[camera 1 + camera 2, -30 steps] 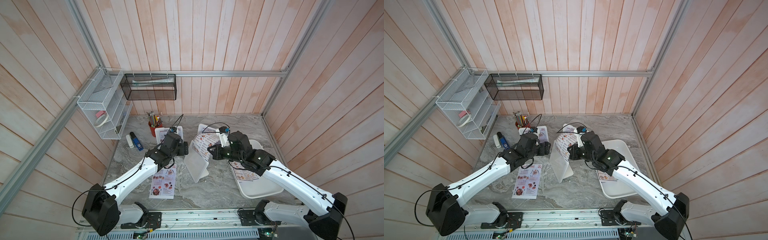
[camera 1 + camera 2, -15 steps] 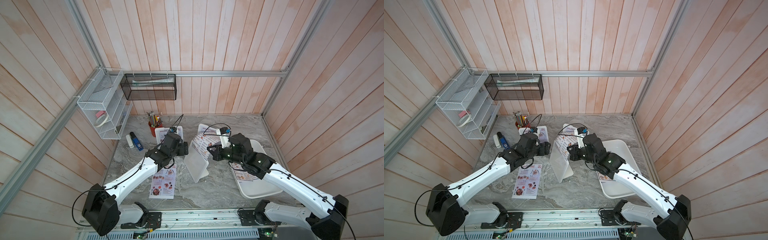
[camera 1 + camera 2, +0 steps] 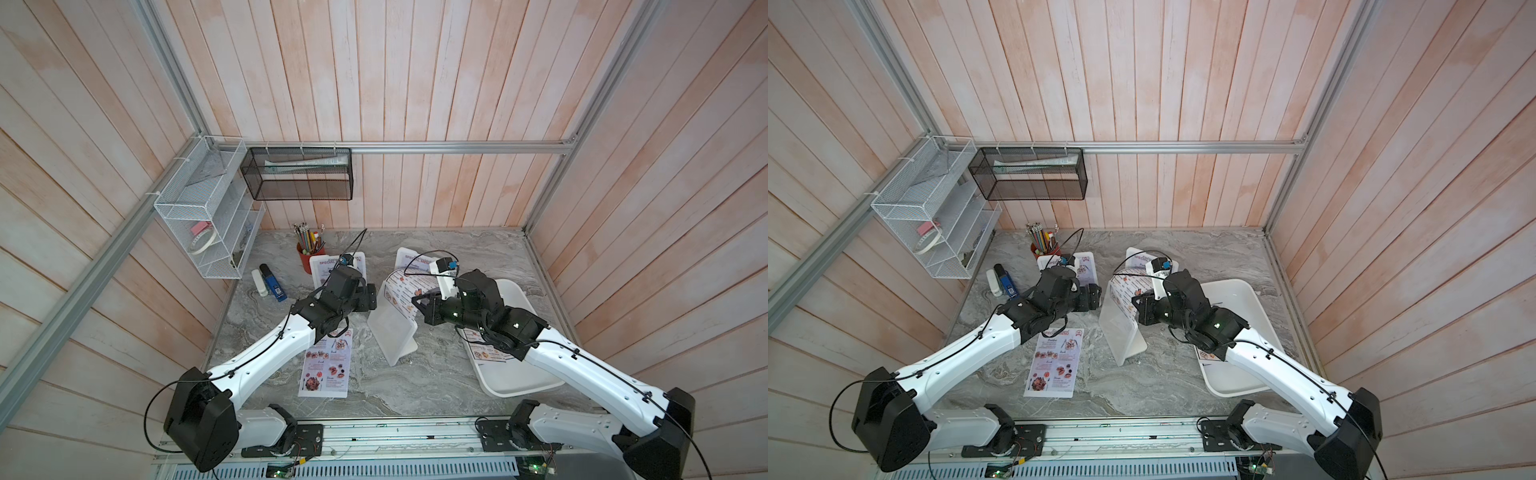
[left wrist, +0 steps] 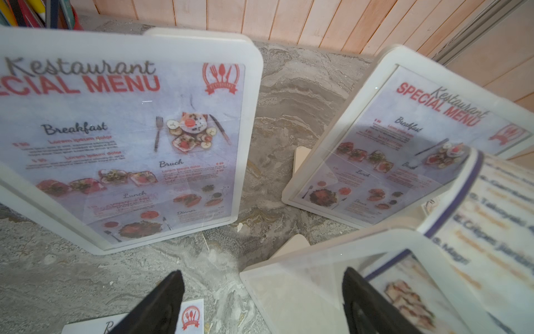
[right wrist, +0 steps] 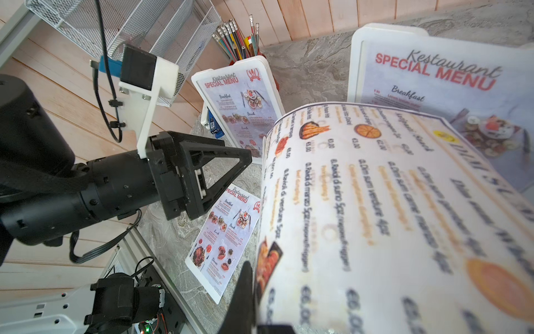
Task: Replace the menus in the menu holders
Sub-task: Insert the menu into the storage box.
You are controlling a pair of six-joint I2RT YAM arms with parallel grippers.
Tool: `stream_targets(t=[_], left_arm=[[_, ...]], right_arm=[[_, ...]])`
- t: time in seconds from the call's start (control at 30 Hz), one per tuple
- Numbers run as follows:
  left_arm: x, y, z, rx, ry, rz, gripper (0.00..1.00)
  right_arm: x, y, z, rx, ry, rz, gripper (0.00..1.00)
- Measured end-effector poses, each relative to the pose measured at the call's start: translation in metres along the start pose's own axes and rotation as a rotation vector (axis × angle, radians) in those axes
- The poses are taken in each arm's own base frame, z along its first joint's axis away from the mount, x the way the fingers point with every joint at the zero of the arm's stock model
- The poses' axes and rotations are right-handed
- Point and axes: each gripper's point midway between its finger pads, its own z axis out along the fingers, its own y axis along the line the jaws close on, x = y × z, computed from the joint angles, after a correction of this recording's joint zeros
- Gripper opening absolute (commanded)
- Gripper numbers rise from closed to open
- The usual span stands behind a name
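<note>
At the centre of both top views, the Dim Sum Inn menu (image 5: 375, 202) arched in a loose curl over the middle menu holder (image 3: 392, 332). We saw part of the sheet behind the holder's clear front and the rest bowed out above it. The right hand (image 3: 417, 301) met the curl with one finger (image 5: 244, 292) flat against the paper. The sheet hid the other finger, but the hand was clamped on it. The left hand (image 4: 263, 274) hovered just left of that holder, fingers spread wide and holding nothing.

Toward the back of the desk (image 3: 415, 386) stood the left holder (image 3: 320, 266), beside a red pencil cup (image 3: 305, 253), and the rear holder (image 3: 405, 255). Each showed a red "Special Menu" page. A loose Special Menu sheet (image 3: 326, 368) lay flat at lower left of centre. At right, a white tray (image 3: 511, 378) held more sheets under the right arm.
</note>
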Motion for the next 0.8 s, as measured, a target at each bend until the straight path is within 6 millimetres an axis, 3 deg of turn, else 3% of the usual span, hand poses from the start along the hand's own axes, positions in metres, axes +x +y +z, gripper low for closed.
stream_targets(t=[0.37, 0.8], left_arm=[[0.0, 0.0, 0.0, 0.0, 0.0, 0.0, 0.88], [0.004, 0.0, 0.008, -0.01, 0.02, 0.008, 0.88]], right_arm=[[-0.003, -0.004, 0.002, -0.005, -0.018, -0.01, 0.37], [-0.017, -0.005, 0.005, -0.042, -0.052, 0.003, 0.41]])
